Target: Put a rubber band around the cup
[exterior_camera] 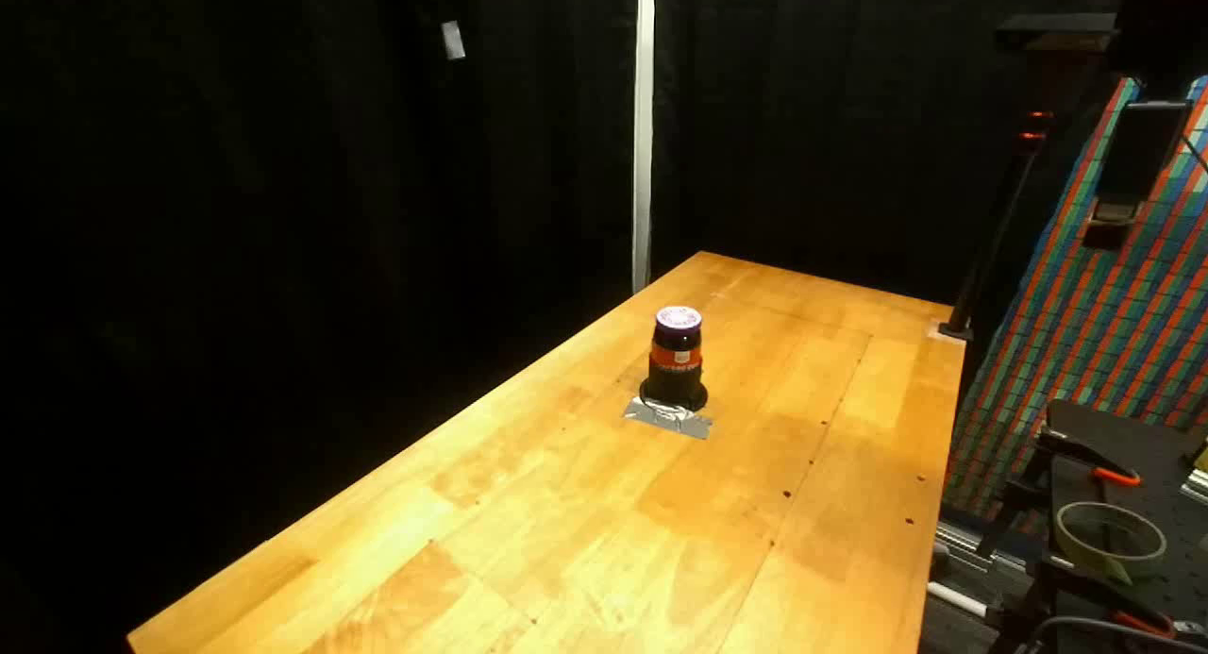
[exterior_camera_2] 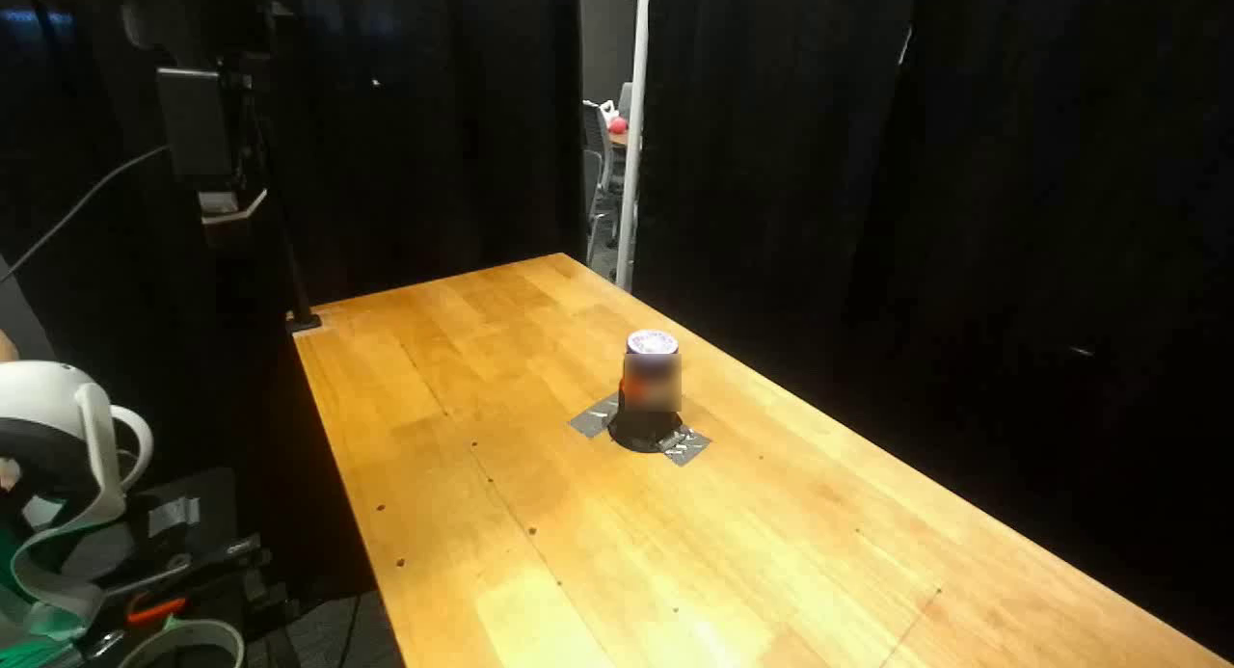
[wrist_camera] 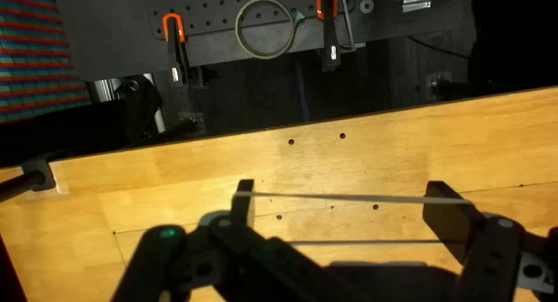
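Note:
The cup (exterior_camera: pixel 677 356) is small, with an orange-red band, dark lower part and pale-topped purple cap. It stands upright on the wooden table (exterior_camera: pixel 585 512). It also shows in an exterior view (exterior_camera_2: pixel 651 384), where its middle is blurred. Silvery tape pieces (exterior_camera_2: pixel 686 446) lie at its dark base. In the wrist view, my gripper (wrist_camera: pixel 341 189) is open. A thin pale rubber band (wrist_camera: pixel 348 198) is stretched around both fingers, with two strands spanning the gap. The gripper is above the table near an edge. The cup is out of the wrist view, and the gripper is in both exterior views.
A black side table beside the wooden one holds a tape roll (wrist_camera: pixel 265 28) and orange-tipped clamps (wrist_camera: pixel 329 29). A dark post (exterior_camera: pixel 991 229) stands at the table's far corner. Black curtains (exterior_camera: pixel 330 210) hang along the long side. A white headset (exterior_camera_2: pixel 58 427) lies off the table.

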{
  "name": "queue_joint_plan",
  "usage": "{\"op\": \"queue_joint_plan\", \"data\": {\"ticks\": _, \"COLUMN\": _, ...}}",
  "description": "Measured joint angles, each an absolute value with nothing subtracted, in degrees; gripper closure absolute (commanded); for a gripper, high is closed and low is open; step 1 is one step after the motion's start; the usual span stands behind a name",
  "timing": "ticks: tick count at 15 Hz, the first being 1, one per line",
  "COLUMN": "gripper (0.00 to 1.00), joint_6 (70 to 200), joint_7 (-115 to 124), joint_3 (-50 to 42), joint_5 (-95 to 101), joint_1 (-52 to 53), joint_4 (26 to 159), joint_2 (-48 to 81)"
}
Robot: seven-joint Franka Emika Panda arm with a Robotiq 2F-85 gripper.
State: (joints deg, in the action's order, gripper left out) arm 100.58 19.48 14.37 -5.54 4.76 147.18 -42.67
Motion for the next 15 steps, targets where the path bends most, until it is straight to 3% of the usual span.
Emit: {"op": "queue_joint_plan", "data": {"ticks": 15, "gripper": 0.0, "joint_6": 104.9, "joint_7": 19.4, "joint_3": 15.4, "joint_5": -5.0, "joint_1": 4.8, "joint_4": 145.7, "joint_2": -39.1}}
